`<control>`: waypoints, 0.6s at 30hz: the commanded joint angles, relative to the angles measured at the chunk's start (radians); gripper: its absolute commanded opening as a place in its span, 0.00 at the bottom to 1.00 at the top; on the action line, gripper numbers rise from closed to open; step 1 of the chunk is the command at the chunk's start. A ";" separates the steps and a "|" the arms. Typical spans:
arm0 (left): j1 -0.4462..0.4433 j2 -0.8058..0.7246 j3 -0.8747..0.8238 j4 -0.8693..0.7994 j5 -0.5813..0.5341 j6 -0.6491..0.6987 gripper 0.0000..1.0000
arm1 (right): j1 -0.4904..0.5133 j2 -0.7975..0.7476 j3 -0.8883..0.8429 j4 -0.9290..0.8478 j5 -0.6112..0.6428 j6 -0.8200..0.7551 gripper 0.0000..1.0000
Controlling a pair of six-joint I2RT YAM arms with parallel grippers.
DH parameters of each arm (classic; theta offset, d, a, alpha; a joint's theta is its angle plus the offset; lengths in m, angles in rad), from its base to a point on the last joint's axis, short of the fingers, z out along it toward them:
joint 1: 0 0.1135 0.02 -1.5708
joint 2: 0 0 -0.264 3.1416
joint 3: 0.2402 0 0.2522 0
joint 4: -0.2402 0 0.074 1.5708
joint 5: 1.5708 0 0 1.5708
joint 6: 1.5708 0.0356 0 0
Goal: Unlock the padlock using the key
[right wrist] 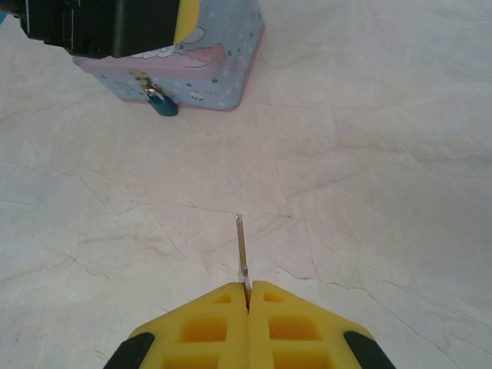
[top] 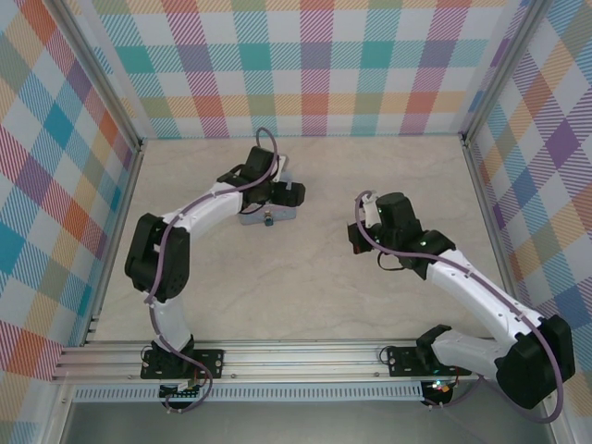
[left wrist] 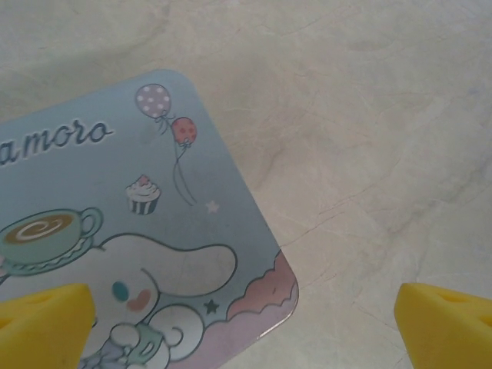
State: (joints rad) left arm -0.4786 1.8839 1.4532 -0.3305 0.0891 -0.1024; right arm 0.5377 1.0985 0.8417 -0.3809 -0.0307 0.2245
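Note:
The small blue padlock [right wrist: 160,102] hangs from the clasp on the near side of the pale blue cartoon tin [right wrist: 227,65], and it shows as a dark dot [top: 268,220] from above. My right gripper [right wrist: 247,296] is shut on the thin grey key [right wrist: 242,250]. The key's blade sticks forward over the bare table, well short of the padlock. My left gripper [left wrist: 246,338] is open above the tin lid [left wrist: 115,200]. One of its yellow fingertips [left wrist: 46,323] is over the lid and the other is over the table past the tin's corner.
Checked walls close off the marble-look table [top: 305,296] at the back and both sides. The left arm's black wrist [right wrist: 100,27] covers the tin's top. A metal rail [top: 296,356] runs along the near edge.

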 commanded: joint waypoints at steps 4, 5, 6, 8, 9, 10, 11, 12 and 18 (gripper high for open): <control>-0.023 0.096 0.105 -0.108 0.040 0.054 1.00 | -0.009 -0.026 -0.015 -0.026 0.036 0.030 0.01; -0.027 0.108 0.112 -0.117 0.037 0.058 1.00 | -0.008 -0.026 -0.013 -0.027 0.039 0.031 0.01; -0.029 0.115 0.116 -0.125 0.037 0.060 1.00 | -0.010 -0.025 -0.011 -0.029 0.042 0.030 0.01; -0.037 0.119 0.113 -0.138 0.032 0.064 1.00 | -0.012 -0.020 -0.004 -0.039 0.051 0.032 0.01; -0.041 0.118 0.107 -0.143 0.032 0.065 1.00 | -0.013 -0.019 -0.003 -0.043 0.054 0.033 0.01; -0.044 0.116 0.099 -0.148 0.034 0.065 1.00 | -0.015 -0.018 -0.001 -0.045 0.059 0.036 0.01; -0.049 0.111 0.090 -0.155 0.035 0.066 1.00 | -0.020 -0.017 -0.001 -0.047 0.061 0.039 0.01; -0.054 0.105 0.078 -0.158 0.042 0.064 1.00 | -0.025 -0.017 0.000 -0.050 0.063 0.042 0.01; -0.095 0.025 -0.035 -0.140 0.052 0.030 1.00 | -0.083 -0.034 -0.001 -0.063 0.039 0.069 0.01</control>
State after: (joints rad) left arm -0.5377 1.9480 1.4910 -0.3916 0.1043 -0.0513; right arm 0.4816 1.0908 0.8330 -0.4282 0.0185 0.2646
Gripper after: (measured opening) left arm 0.998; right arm 0.060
